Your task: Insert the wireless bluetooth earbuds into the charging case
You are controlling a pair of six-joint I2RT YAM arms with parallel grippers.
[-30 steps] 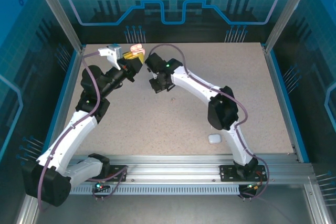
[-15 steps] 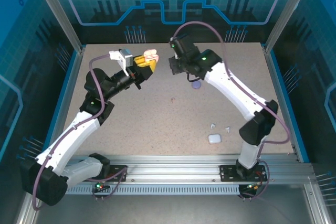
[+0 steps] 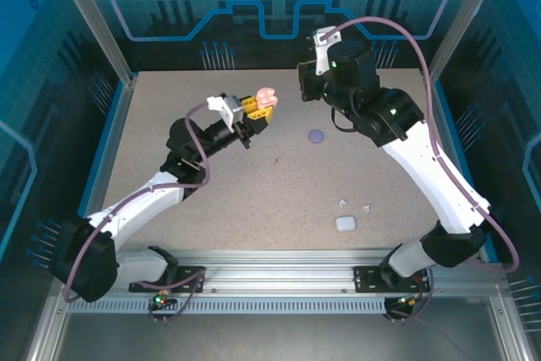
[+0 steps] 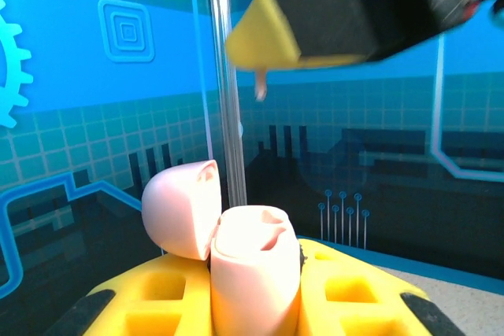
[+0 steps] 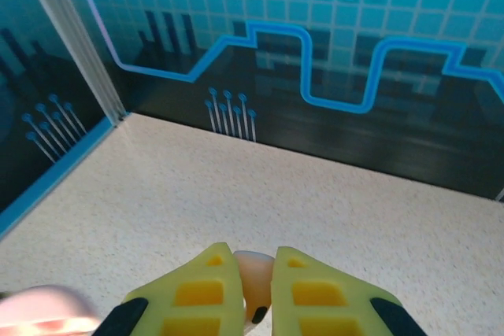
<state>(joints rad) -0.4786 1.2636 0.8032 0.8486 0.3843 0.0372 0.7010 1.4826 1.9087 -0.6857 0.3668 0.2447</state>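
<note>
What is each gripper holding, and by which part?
Left gripper: open pink charging case, clamped by its lower body, lid free. Right gripper: pink earbud, pinched at its head, stem poking out.

Left end effector (image 3: 257,110) is up over the middle of the bench (image 3: 211,200), yellow fingers clamped on the pink charging case (image 3: 267,96). Right end effector (image 3: 307,84) hangs high near the back wall, facing that case across a small gap. Down on the bench there's a purple case (image 3: 317,136) lying alone and a tiny speck (image 3: 277,161), possibly an earbud. Nearer the arms, two white earbuds (image 3: 342,204) sit just beyond the white case (image 3: 345,223).
</note>
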